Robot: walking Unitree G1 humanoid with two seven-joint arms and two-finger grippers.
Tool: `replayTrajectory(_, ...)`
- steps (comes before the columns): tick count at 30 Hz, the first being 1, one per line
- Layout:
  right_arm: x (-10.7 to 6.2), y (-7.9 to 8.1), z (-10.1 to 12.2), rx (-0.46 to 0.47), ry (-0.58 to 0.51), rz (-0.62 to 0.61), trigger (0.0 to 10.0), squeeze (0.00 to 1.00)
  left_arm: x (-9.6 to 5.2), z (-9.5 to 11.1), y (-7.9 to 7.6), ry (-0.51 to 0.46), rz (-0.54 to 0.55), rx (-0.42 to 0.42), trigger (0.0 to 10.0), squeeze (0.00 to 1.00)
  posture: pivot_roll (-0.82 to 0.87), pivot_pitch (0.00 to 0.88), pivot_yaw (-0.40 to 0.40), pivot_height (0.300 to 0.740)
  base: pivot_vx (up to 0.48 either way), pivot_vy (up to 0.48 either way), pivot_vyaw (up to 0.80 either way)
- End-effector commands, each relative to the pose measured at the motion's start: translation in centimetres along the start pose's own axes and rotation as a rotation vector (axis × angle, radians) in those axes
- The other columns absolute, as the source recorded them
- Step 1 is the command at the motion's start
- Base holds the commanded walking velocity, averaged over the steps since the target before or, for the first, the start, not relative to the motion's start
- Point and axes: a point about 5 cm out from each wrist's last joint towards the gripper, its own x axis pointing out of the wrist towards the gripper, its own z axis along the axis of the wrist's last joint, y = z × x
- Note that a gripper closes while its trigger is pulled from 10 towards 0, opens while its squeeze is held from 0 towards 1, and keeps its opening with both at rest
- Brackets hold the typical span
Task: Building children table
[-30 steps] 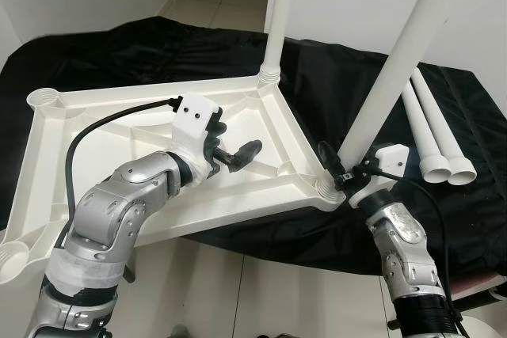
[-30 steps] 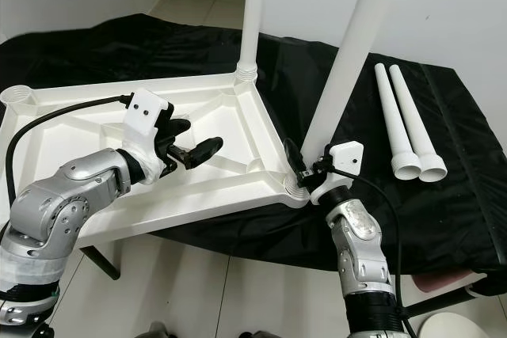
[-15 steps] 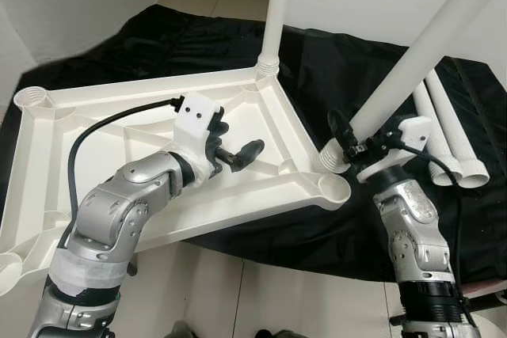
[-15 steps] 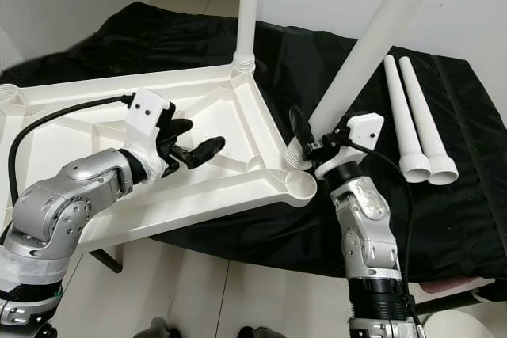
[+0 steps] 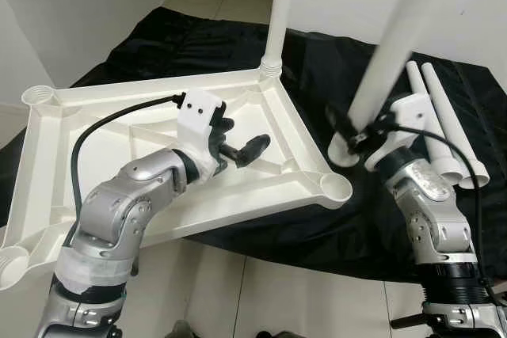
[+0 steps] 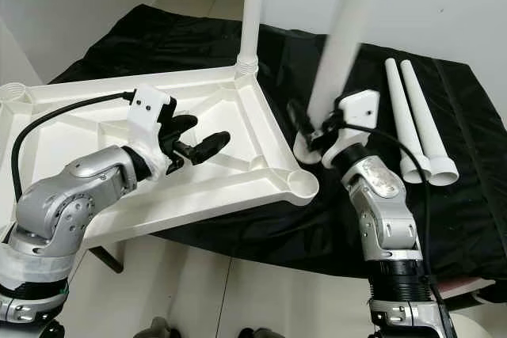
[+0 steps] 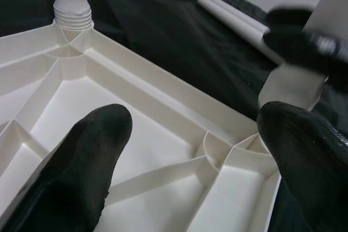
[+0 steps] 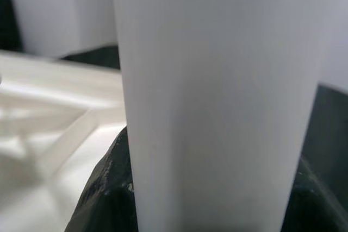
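White table leg (image 5: 388, 53) stands clamped in the right claw (image 5: 356, 134), just beside the tabletop (image 5: 150, 156) corner.

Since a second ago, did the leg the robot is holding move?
Yes. The leg in the right end effector came out of the tabletop's corner socket, toward the two spare legs.

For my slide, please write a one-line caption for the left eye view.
Right gripper holds a long white plastic leg beside the upturned white tabletop; open left gripper hovers above it.
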Motion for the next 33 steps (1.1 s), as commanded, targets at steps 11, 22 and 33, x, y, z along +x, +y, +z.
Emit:
replayTrajectory(11, -0.2, 0.3, -0.3, 0.049, 0.074, 0.154, 10.0, 0.00, 0.3, 2.5, -2.0, -0.121, -0.252, -0.077, 10.0, 1.00, 0.07, 0.053, -0.082, 0.740, 0.000, 0.000, 0.00)
replayTrajectory(22, -0.2, 1.5, -0.9, 0.120, 0.157, 0.418, 10.0, 0.00, 0.4, 5.3, -4.8, -0.249, -0.687, -0.113, 10.0, 0.00, 0.07, 0.037, -0.100, 0.740, 0.000, 0.000, 0.00)
replayTrajectory(33, -0.4, 3.0, -0.4, 0.138, 0.177, 0.612, 10.0, 0.00, 1.3, 5.7, -5.8, -0.229, -0.807, -0.108, 10.0, 0.00, 0.06, 0.029, -0.091, 0.740, 0.000, 0.000, 0.00)
